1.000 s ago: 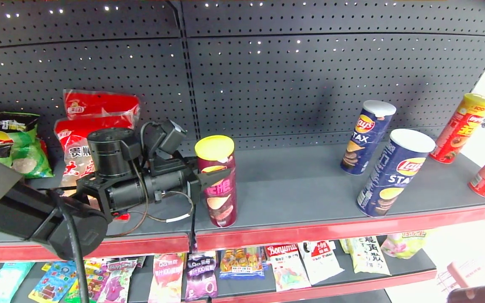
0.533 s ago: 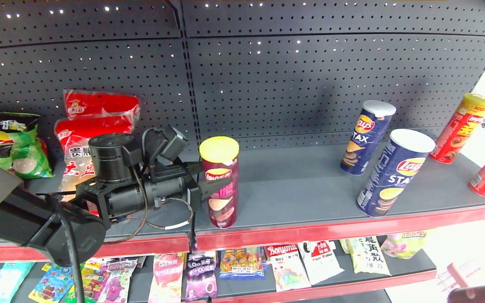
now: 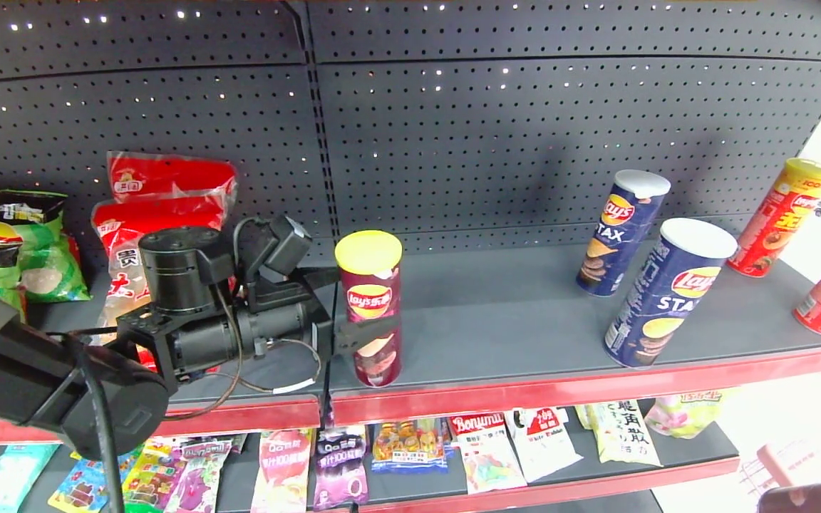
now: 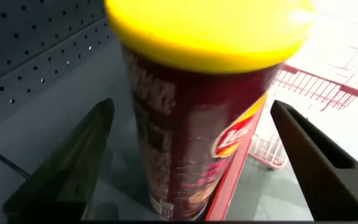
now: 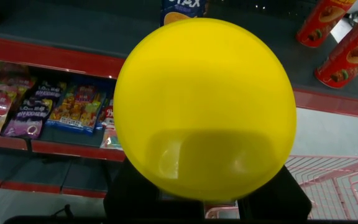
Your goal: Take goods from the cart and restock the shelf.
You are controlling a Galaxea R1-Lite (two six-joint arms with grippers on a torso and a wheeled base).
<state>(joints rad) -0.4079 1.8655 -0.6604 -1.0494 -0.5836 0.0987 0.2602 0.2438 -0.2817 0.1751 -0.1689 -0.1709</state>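
In the head view, my left end effector (image 3: 368, 298) sits left of centre. Its fingers (image 3: 371, 329) are spread, one behind and one in front of the maroon can (image 3: 371, 281). That can stands upright, yellow lid on, at the front edge of the shelf (image 3: 496, 313). Two blue cans (image 3: 667, 303) stand right of centre, red cans (image 3: 781, 214) are at the right edge, and snack bags (image 3: 147, 206) lean on the pegboard at the left.

In the left wrist view, I see a gap between each finger and the maroon can, so nothing is gripped. The pink wire cart (image 4: 319, 87) lies beyond the shelf's red lip.

In the right wrist view, my right end effector (image 5: 207, 202) is clamped on a second can (image 5: 204, 106), drawn in under its yellow lid. That lid faces the camera, with the shelf and cart behind it.
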